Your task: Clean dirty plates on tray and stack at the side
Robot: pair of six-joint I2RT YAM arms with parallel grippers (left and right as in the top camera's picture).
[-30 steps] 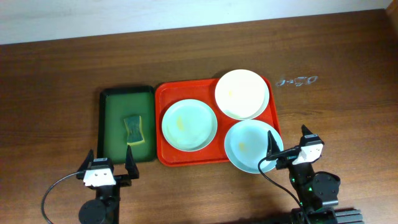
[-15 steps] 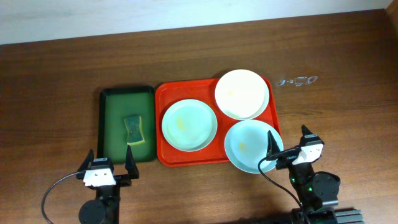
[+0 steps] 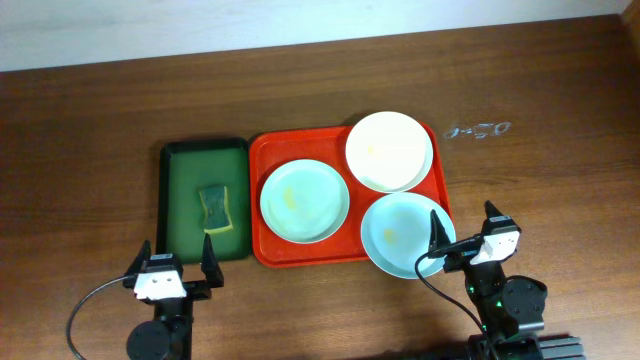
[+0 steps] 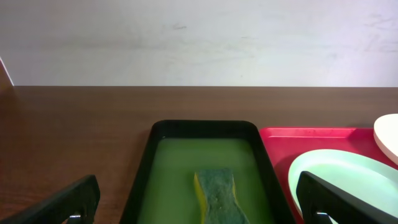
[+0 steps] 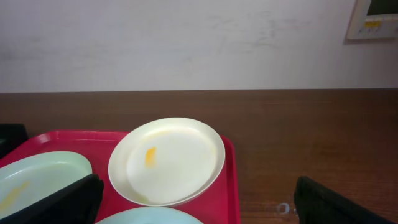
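Red tray (image 3: 268, 150) carrying all three plates: cream plate (image 3: 389, 150), left mint plate (image 3: 304, 201), right mint plate (image 3: 405, 234) (overhanging the near rim). Left gripper (image 3: 177, 250) and right gripper (image 3: 462, 222): fingers spread, empty.

The overhead camera looks straight down on the whole worktop (image 3: 100, 110), while both wrist cameras sit low near its front edge, facing the far wall (image 4: 199, 43) and sharing the red tray (image 5: 231, 180).
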